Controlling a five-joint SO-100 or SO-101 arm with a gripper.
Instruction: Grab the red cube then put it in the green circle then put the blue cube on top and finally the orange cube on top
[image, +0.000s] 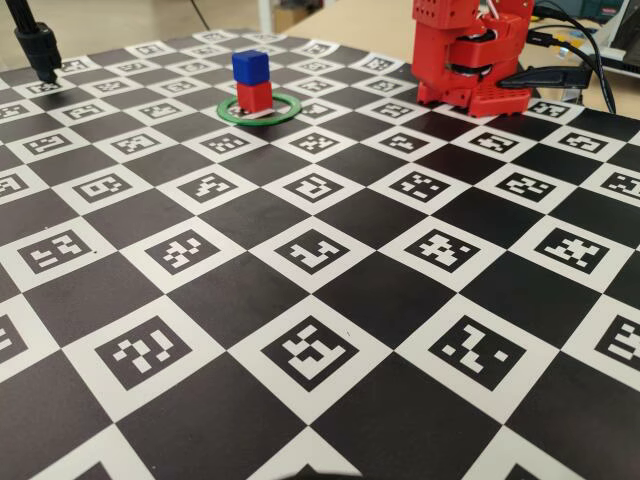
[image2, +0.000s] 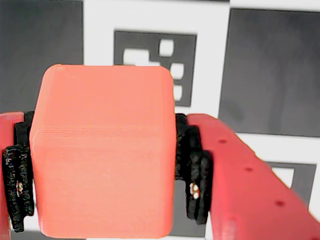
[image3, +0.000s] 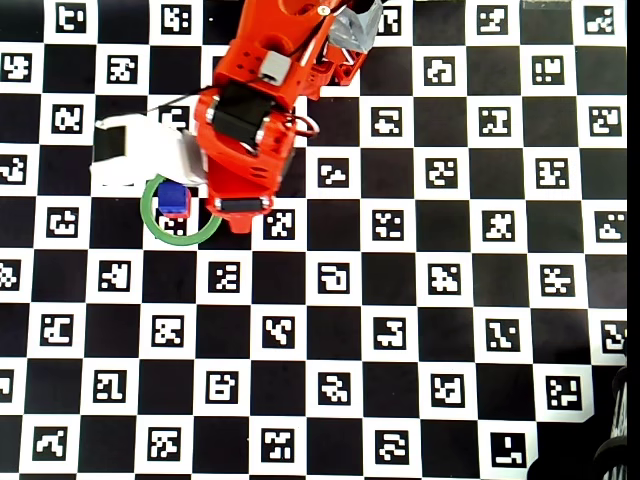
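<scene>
Wrist view is showing the jaws clamping the orange cube (image2: 102, 150) above the checkered bench (image: 330, 300); no other camera is catching that cube. The fixed view is showing the blue cube (image: 250, 66) sitting atop the red cube (image: 254, 96) inside the green circle (image: 285, 113); overhead, the arm (image3: 250, 120) is partly covering the ring.

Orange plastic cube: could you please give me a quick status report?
Pincer shut on orange plastic cube. Blue cube sits on red cube inside green ring. No obstruction seen.
</scene>
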